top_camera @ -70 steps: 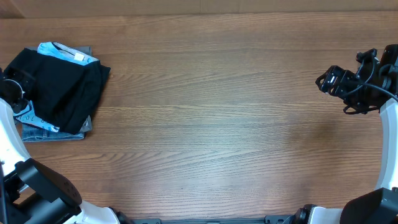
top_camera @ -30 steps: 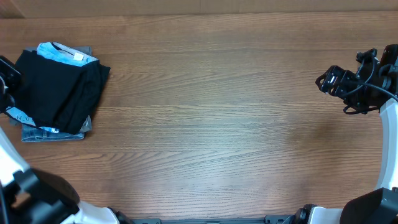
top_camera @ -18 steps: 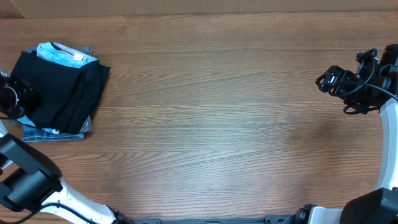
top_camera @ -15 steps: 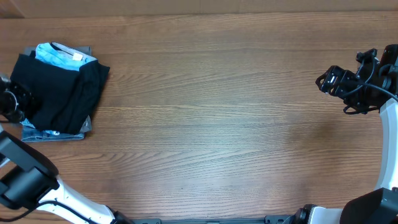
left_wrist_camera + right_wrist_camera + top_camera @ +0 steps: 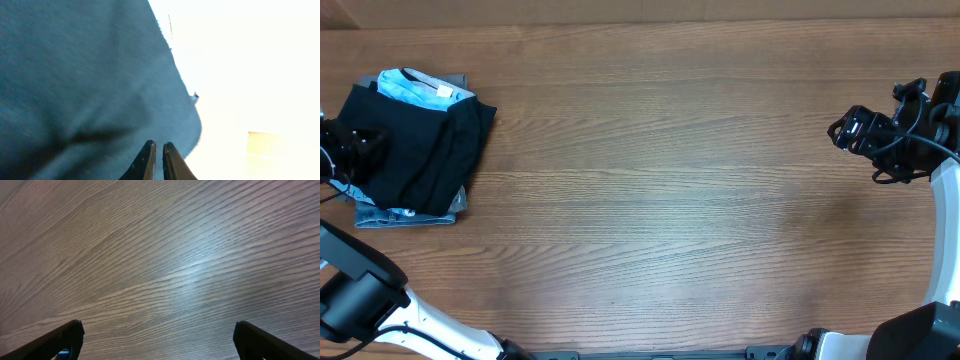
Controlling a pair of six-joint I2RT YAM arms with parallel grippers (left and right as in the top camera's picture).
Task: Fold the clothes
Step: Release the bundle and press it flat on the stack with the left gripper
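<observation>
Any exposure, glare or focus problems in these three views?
Left wrist: the right half is blown out to white, and the black T-shirt reads bluish and soft. Right wrist: a glare patch on the table. Overhead: even light, sharp.

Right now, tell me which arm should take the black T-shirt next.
Left, probably. The left gripper sits at the black T-shirt, fingertips nearly together above the cloth. The right gripper hangs open over the table, far from the shirt.
</observation>
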